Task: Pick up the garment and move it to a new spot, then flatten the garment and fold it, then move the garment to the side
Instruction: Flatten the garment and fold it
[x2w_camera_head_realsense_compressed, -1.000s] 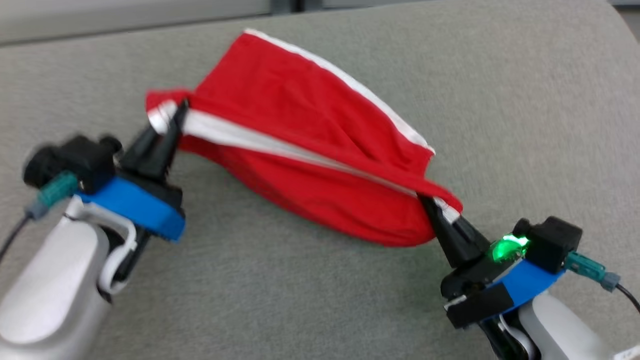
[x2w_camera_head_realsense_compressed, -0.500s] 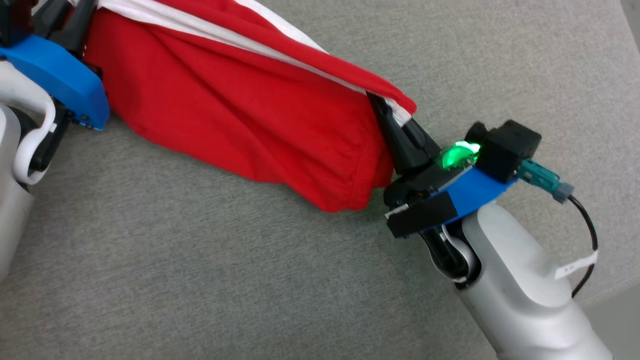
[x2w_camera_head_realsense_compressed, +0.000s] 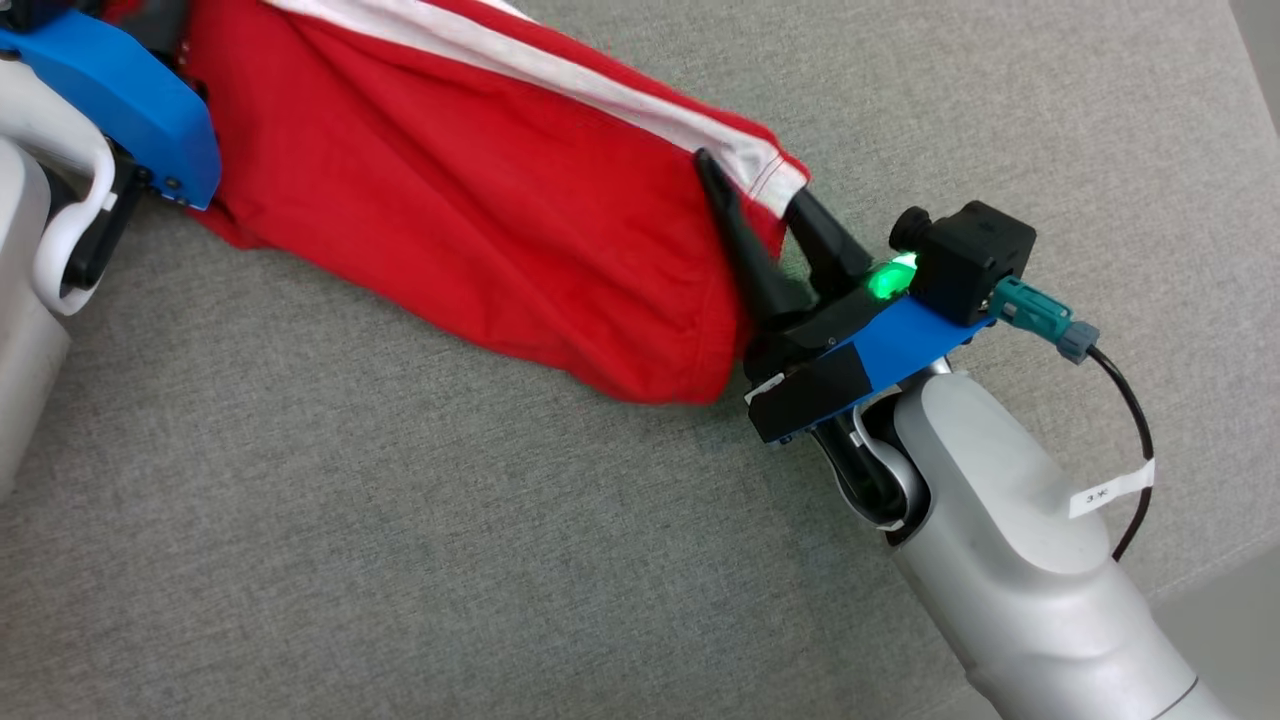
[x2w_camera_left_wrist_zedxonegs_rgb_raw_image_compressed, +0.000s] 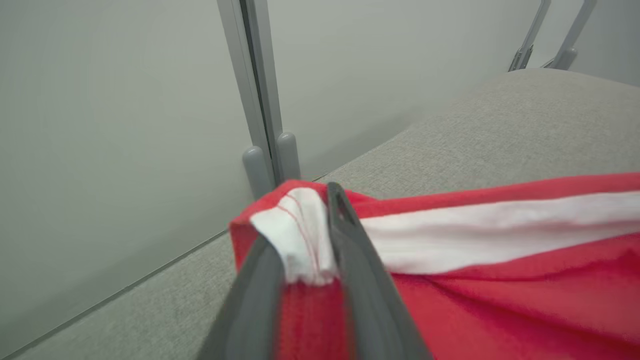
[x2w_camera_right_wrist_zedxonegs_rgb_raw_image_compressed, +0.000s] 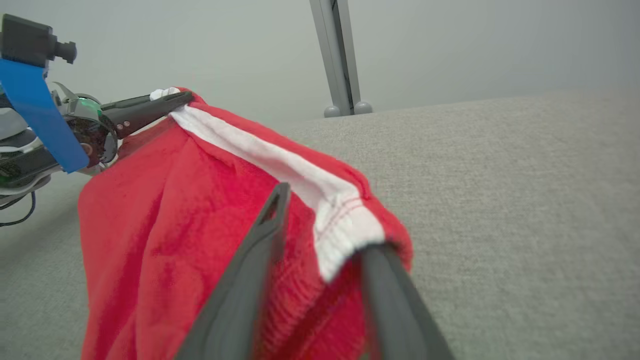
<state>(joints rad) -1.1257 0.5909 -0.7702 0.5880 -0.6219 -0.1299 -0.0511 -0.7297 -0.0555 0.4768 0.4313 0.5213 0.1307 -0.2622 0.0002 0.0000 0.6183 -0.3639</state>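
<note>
1. Garment lies on grey cushion, the biggest thing here. It's red cloth w/ a white band, strung between both grippers. Lower bulk rests on the cushion, bunched, not flat.
2. Progress, my read: pick-up + move look about done, cloth is being set down at the new spot. Left to do: flatten, fold, shift to side. No fold made yet.
3. R gripper: fingers clearly apart, so open. Band corner is draped across the gap, one finger over the red cloth, the other under the hem.
4. L gripper: band end is bunched between the fingers, touching both. Can't tell if clamped or letting go.
5. Views: head view gives the cloth's span on the cushion + the L arm's blue mount. L wrist view adds the hem between the L fingers, plus a wall post behind the cushion edge. R wrist view adds the L gripper side-on at the band's far end, + red stitching on the hem.
</note>
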